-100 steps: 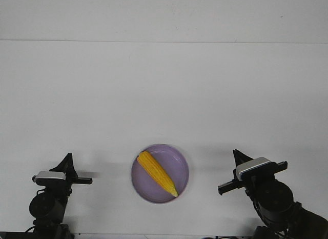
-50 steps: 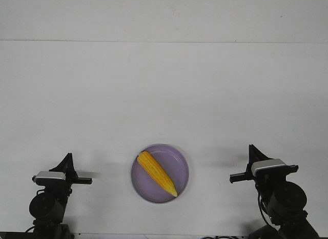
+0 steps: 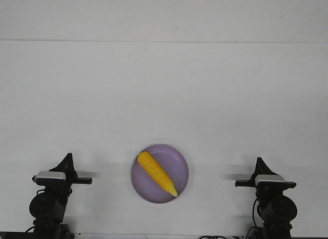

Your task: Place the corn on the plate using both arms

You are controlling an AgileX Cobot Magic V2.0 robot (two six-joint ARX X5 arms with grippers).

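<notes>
The yellow-orange corn (image 3: 157,173) lies diagonally inside the lavender plate (image 3: 179,159), thick end far left, tip near right. The plate sits at the near middle of the white table. My left gripper (image 3: 67,159) stands at the near left, well apart from the plate, its fingers together in a point. My right gripper (image 3: 260,162) stands at the near right, also apart from the plate, its fingers together in a point. Neither holds anything.
The white table (image 3: 164,95) stretches back to a wall line. Both arm bases sit at the near edge, left (image 3: 47,208) and right (image 3: 275,213).
My right arm has drawn back to the right and towards the near edge and turned straight. The left arm, the corn and the plate have not moved.
</notes>
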